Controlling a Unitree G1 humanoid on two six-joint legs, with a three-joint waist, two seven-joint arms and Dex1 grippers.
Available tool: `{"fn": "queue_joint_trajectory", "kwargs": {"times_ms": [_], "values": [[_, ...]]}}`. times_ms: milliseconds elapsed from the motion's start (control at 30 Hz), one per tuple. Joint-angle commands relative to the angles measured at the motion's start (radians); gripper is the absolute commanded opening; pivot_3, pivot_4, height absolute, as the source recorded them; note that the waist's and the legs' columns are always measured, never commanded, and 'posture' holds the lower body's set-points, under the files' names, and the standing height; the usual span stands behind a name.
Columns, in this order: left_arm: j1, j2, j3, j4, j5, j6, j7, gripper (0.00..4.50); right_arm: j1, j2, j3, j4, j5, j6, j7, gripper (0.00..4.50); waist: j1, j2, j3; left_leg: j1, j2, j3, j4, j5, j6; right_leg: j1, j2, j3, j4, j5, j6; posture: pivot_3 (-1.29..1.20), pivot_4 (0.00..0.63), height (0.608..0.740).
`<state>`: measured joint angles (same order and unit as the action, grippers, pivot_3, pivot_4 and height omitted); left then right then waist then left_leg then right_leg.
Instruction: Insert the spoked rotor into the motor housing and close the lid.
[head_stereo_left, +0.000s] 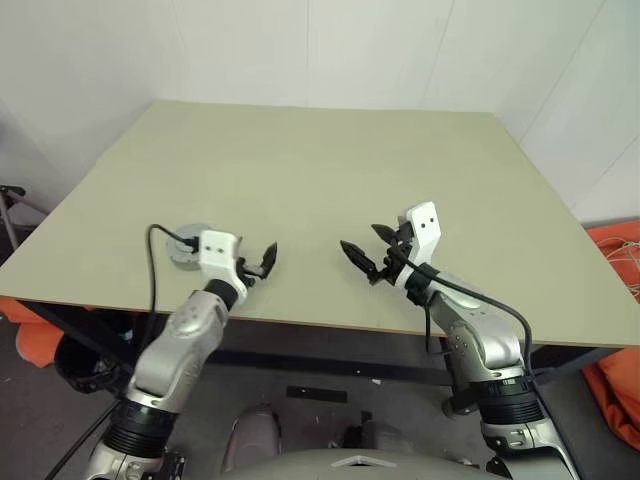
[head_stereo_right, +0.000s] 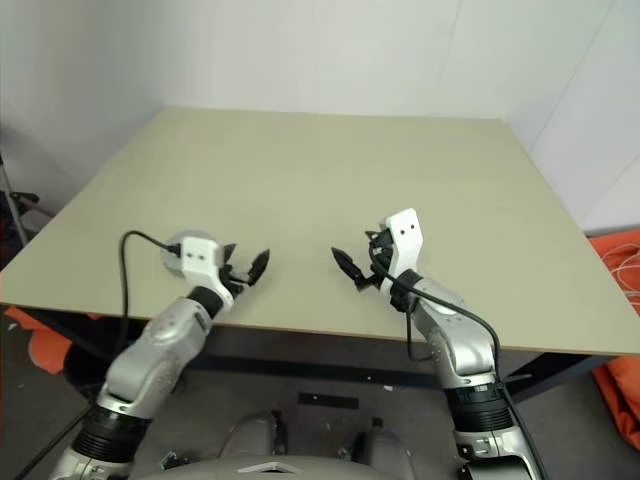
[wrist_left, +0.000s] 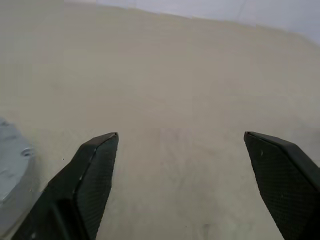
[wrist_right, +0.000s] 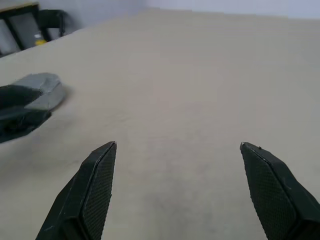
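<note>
Hovering low over the table (head_stereo_left: 330, 160), left gripper (head_stereo_left: 256, 262) was open and empty, right gripper (head_stereo_left: 372, 250) open too. The grey round housing (head_stereo_left: 186, 246) sat lower left, behind the left wrist, looking closed. Task probably not finished; next, close both grippers.

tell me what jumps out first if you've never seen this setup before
Two open black-fingered grippers hang over the near edge of a wide beige table, tips pointing toward each other: the left gripper and the right gripper, neither holding anything. The one thing lying on the table is a round grey metal part, partly hidden behind the left gripper's white wrist block.
</note>
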<state>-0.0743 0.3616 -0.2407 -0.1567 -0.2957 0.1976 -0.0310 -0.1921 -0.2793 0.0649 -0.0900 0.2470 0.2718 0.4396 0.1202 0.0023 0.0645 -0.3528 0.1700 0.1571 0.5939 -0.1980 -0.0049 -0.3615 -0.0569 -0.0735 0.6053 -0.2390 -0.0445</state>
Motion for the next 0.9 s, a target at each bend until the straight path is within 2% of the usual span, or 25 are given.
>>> {"fn": "queue_joint_trajectory", "kwargs": {"times_ms": [33,100,300,333,533,900], "values": [[0.000,-0.019,0.021,0.097,0.164,-0.178,0.028,2.88,0.034,0.004,-0.038,0.065,-0.093,-0.157,-0.082,4.50,-0.001,0.000,0.000,0.000,0.000,0.000,0.000,0.000,0.000,0.000,0.000,0.000,0.000,-0.001,-0.002,0.00,0.000,0.740],[0.003,-0.037,0.061,0.155,0.206,-0.262,0.051,2.24,0.060,0.020,-0.072,0.081,-0.099,-0.190,-0.122,4.50,-0.003,0.000,0.000,0.000,0.000,0.000,0.000,0.000,0.000,0.000,0.000,0.000,0.001,-0.002,-0.003,0.00,0.000,0.740],[0.032,-0.122,0.147,0.197,0.179,-0.362,0.022,0.14,0.094,0.048,-0.113,0.082,-0.118,-0.231,-0.192,2.47,-0.027,0.001,0.000,0.001,0.000,0.000,0.000,-0.003,0.004,0.001,0.000,0.000,0.001,-0.001,-0.004,0.00,0.000,0.740],[0.034,-0.135,0.162,0.200,0.175,-0.365,0.020,0.00,0.095,0.049,-0.115,0.085,-0.122,-0.233,-0.197,2.12,-0.028,0.001,0.000,0.002,0.000,0.001,0.001,-0.003,0.004,0.001,0.000,0.000,0.001,-0.001,-0.004,0.00,0.000,0.740],[0.026,-0.198,0.250,0.226,0.162,-0.351,0.037,0.00,0.091,0.050,-0.110,0.103,-0.130,-0.241,-0.205,0.03,-0.028,0.001,0.000,0.003,0.001,0.001,0.000,-0.002,0.004,0.001,0.000,0.000,0.002,-0.001,-0.004,0.00,0.000,0.740],[0.023,-0.231,0.295,0.230,0.210,-0.351,0.047,0.00,0.080,0.051,-0.104,0.117,-0.136,-0.241,-0.198,0.03,-0.028,0.001,0.000,0.002,0.001,0.001,0.001,-0.003,0.005,0.001,0.000,0.000,0.002,-0.001,-0.005,0.00,0.000,0.740]]}}
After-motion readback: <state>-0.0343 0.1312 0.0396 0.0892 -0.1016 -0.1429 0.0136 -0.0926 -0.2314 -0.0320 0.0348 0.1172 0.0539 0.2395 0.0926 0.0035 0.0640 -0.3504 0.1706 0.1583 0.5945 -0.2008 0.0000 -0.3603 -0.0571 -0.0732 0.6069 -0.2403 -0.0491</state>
